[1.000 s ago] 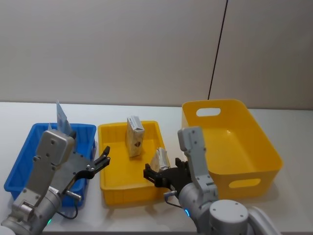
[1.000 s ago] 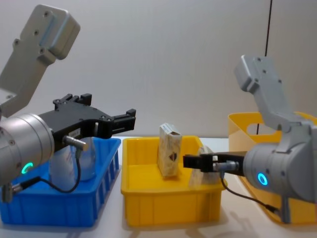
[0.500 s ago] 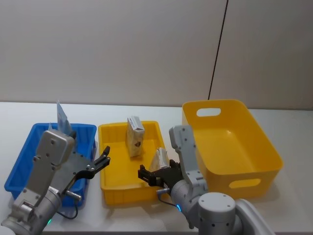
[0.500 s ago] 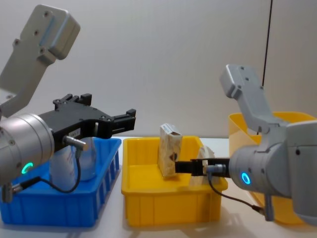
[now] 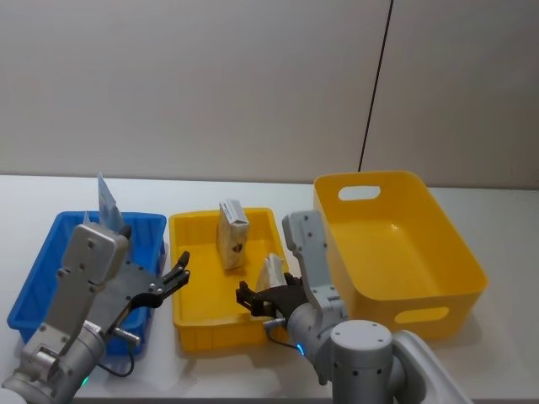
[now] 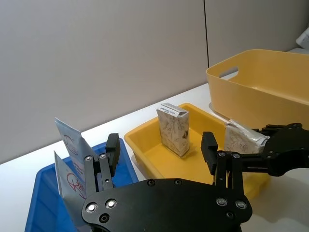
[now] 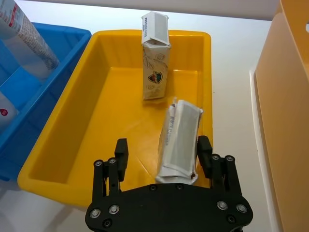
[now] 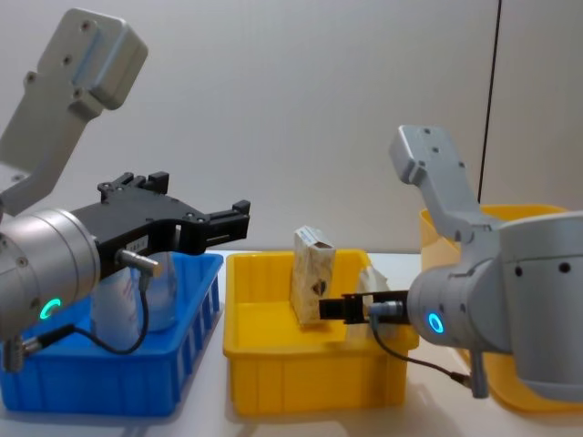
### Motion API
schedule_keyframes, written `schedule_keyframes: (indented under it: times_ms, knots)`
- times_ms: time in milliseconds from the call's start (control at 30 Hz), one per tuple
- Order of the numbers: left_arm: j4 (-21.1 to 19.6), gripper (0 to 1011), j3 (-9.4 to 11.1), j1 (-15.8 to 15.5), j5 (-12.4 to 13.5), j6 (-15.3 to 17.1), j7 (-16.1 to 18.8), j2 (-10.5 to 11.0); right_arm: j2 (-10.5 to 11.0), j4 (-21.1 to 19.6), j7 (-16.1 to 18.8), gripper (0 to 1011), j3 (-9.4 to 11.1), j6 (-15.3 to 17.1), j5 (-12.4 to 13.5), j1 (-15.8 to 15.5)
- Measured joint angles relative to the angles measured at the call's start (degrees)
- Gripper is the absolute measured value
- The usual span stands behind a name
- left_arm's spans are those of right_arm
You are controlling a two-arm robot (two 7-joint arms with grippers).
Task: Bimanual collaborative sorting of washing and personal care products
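Note:
An upright cream box (image 5: 232, 234) (image 7: 155, 58) stands at the back of the small yellow bin (image 5: 217, 334). A second cream box (image 5: 273, 273) (image 7: 181, 142) leans tilted near that bin's right wall. My right gripper (image 5: 254, 300) (image 7: 163, 147) is open around this tilted box, one finger close beside it and the other well clear. My left gripper (image 5: 179, 267) (image 8: 239, 220) hangs open above the right edge of the blue bin (image 5: 34, 286), holding nothing. Pale tubes (image 5: 106, 202) (image 6: 72, 145) stand in the blue bin.
A large yellow bin (image 5: 421, 316) with handle cutouts sits to the right of the small one, and its inside shows nothing. The three bins stand side by side on a white table (image 5: 505, 219). A wall with a dark cable rises behind.
My right gripper has shifted left over the small yellow bin, staying open around the tilted box. The left arm has not moved.

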Motion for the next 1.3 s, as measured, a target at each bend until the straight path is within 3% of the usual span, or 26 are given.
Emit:
schedule_keyframes:
  times_ms: [567,933,1300]
  knots:
    - [0.0,1001,0.0,0.0,0.0,0.0,0.0,0.0,-1.0,3.0,-0.9,380,0.1,0.8,-1.8,2.1]
    - [0.0,1001,0.0,0.0,0.0,0.0,0.0,0.0,-1.0,2.9,-0.9,357,-0.4,-1.3,-3.2,2.3]
    - [0.0,1001,0.0,0.0,0.0,0.0,0.0,0.0,-0.4,1.0,0.2,356,-1.0,-7.9,-4.5,1.7]
